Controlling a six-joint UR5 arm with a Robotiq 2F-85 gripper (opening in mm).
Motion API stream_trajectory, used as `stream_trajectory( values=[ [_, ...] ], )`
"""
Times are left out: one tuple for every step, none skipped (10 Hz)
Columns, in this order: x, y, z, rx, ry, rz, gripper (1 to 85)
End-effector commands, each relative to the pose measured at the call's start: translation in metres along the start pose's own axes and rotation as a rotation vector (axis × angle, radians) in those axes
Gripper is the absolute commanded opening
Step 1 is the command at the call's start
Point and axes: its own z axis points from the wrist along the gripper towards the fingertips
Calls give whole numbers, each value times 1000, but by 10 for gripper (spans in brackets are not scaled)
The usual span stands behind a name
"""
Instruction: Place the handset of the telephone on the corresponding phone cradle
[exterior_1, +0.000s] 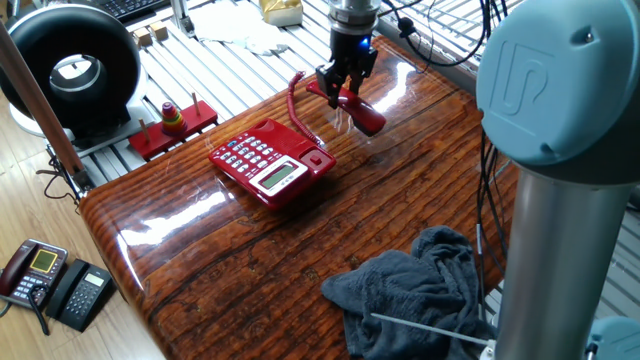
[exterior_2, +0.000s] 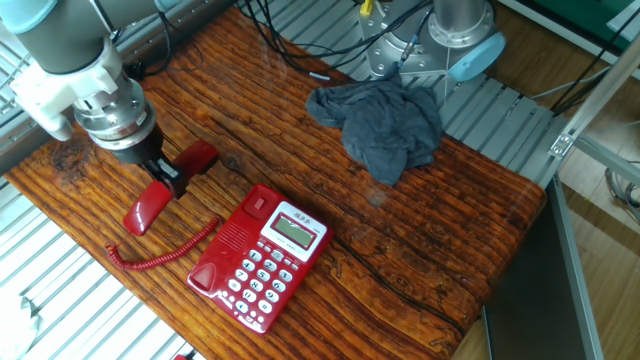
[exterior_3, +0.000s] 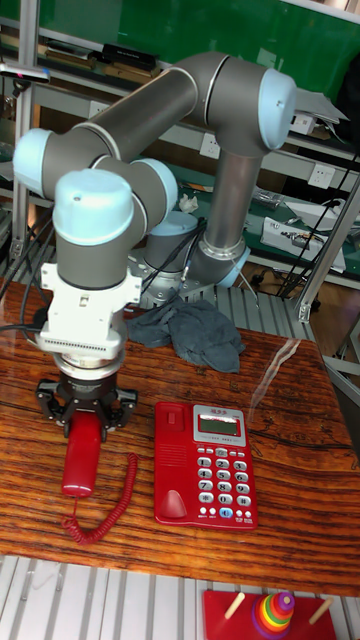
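Gripper (exterior_2: 172, 180) is clamped on the middle of the handset (exterior_2: 150, 205), fingers across the narrow grip section. Mid-span hold makes sense: both ends hang balanced and stay free to drop into the seats.

Handset sits just off the cradle side of the telephone (exterior_2: 258, 266), apart from it, and looks lifted clear of the table (exterior_2: 420, 240). Tall fixed view shows it roughly parallel to the phone (exterior_3: 205, 465), so mostly a sideways shift plus a lowering is left, I'd say.

Phone cradle (exterior_3: 170, 462) is the empty recessed strip on the phone's handset side. Nothing in it.

Coiled cord (exterior_2: 160, 255) trails slack on the table from the phone's handset-side edge to the handset; enough slack that it shouldn't pull during the move, my guess.

Grey cloth (exterior_2: 385, 125) lies well away, beyond the phone's display end. Not in the path.

Writing: the phone has a small label above its display, too small to read. Keypad digits are legible.
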Motion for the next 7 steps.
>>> stream_trajectory(
  values=[
    [-5, 14, -4, 27, -9, 29, 370],
    [-6, 19, -2, 30, -12, 32, 360],
    [-6, 22, -1, 35, -14, 41, 353],
    [-6, 26, -1, 38, -16, 45, 350],
    [-7, 30, -2, 34, -17, 48, 350],
    [-6, 34, -4, 31, -17, 50, 347],
    [-6, 34, -5, 33, -19, 51, 347]
  ],
)
